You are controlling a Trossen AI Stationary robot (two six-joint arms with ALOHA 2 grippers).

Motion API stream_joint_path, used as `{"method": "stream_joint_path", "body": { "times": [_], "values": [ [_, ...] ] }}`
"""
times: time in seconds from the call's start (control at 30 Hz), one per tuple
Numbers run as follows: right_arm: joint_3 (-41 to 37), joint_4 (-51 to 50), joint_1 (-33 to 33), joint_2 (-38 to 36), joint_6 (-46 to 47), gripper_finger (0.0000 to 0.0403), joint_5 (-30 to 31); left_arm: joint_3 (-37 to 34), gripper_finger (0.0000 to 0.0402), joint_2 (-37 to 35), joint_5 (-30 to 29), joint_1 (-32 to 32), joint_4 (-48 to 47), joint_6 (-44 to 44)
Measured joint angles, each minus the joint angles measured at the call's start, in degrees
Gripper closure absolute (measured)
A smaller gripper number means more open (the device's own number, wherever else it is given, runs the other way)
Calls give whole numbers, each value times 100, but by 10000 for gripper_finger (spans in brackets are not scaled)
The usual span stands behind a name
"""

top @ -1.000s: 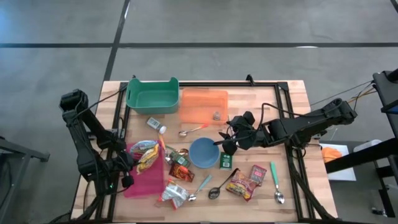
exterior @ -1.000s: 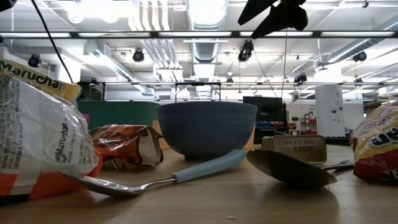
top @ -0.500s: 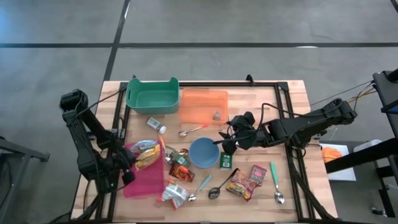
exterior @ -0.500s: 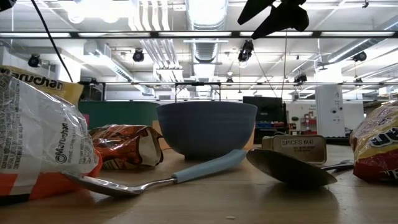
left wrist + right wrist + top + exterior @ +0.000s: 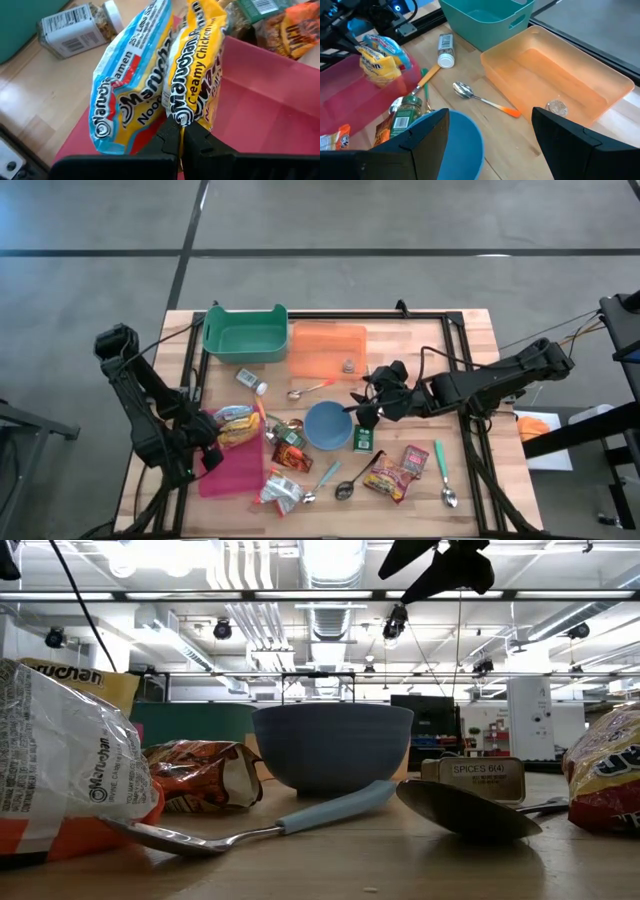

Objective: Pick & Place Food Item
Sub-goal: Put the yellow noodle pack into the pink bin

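The left gripper (image 5: 181, 131) is clamped tight on the end of one ramen noodle packet (image 5: 160, 70), the yellow one, with a blue and white one lying beside it, and holds the yellow one up over the pink tray (image 5: 260, 115). In the high view the same gripper (image 5: 205, 438) sits at the left edge of the table (image 5: 470, 330), with the yellow packet hanging above the upper end of the pink tray (image 5: 232, 470). Just past the packets, in the left wrist view, a small spice jar (image 5: 77, 31) with a white cap lies on its side on the wood, next to the green bin (image 5: 25, 20).

The right gripper (image 5: 368, 402) hovers with its fingers (image 5: 572, 145) spread apart and nothing between them, above the table between the blue bowl (image 5: 328, 425) and the orange tray (image 5: 328, 352). In its wrist view the orange tray (image 5: 560, 80) holds a small round foil-wrapped piece (image 5: 556, 107), and a spoon with an orange handle (image 5: 485, 100) lies on the wood beside it. The green bin (image 5: 245, 332) stands at the far left of the table's back edge, touching the orange tray.

Near the front edge lie more snack packets (image 5: 385, 475), a small green box (image 5: 362, 438) just right of the bowl, and several spoons, one with a teal handle (image 5: 444, 470). In the low view the bowl (image 5: 332, 745) stands behind a light blue-handled spoon (image 5: 270, 825)
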Motion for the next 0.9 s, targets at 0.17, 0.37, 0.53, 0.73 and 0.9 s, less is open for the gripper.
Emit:
{"method": "stream_joint_path", "body": {
  "times": [0.17,0.37,0.53,0.73,0.9],
  "values": [
    [-208,195,-2,-2,-9,122,-83,0,401,0,60,66,-14,-46],
    [-266,228,-2,-2,-4,122,-155,0,401,0,181,131,-19,-455],
    [-231,292,0,-2,-21,122,-153,0,383,0,233,135,-17,-492],
    [-231,362,0,-2,-25,122,-153,0,290,0,232,150,-18,-495],
    [-231,364,-2,-2,-26,122,-151,0,206,0,232,218,-41,-495]
  ]
}}
